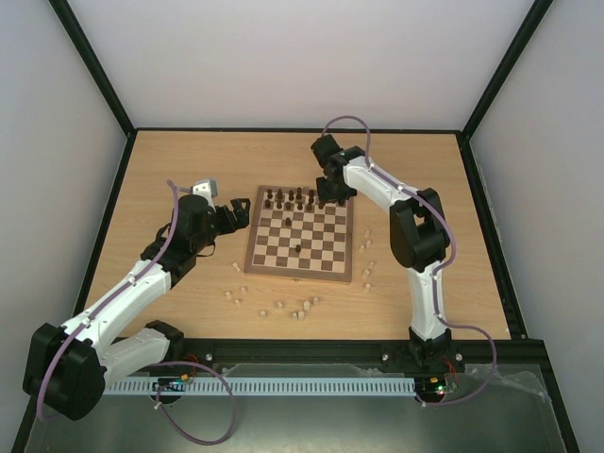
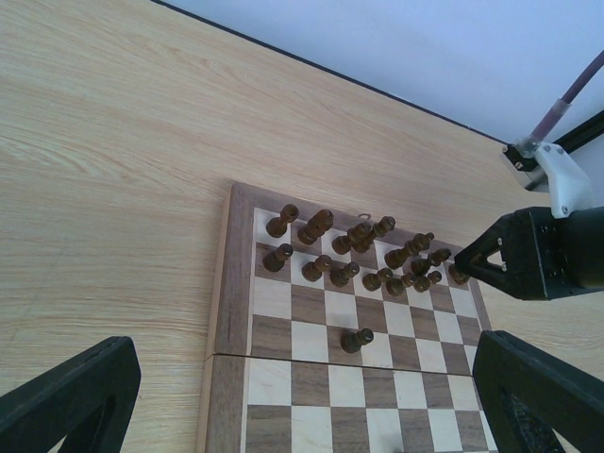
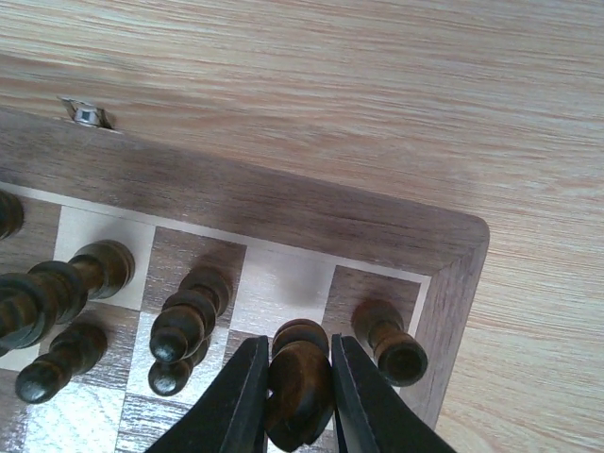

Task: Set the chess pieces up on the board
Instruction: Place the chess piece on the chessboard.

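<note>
**Two arms at the chessboard: entry for one moment**

Right arm: we record it rising from its base at the near right edge and bent at the elbow. Its forearm reaches in to the far right corner of the square wooden chessboard with dark and light checks [image 1: 298, 275]. The right claw [image 3: 297, 351] points down and pinches one dark brown turned wooden chessman [image 3: 300, 377] between its fingers. That chessman is just beside a corner-square dark piece [image 3: 392, 345].

Left arm: we see it stretched low and diagonally from the near left. The left claw [image 2: 307, 349] is spread wide, holds nothing, and sits just off the board's far left corner.

On the board: dark brown chessmen [image 1: 293, 198] crowd the two far rows. Two lone dark pieces stand nearer the middle.

Off the board: pale beige chessmen [image 1: 283, 307] lie scattered on the light wood tabletop [image 1: 170, 160], along the board's near and right sides.

Surroundings: plain white walls [image 1: 283, 57] and black frame posts [image 1: 94, 66].
</note>
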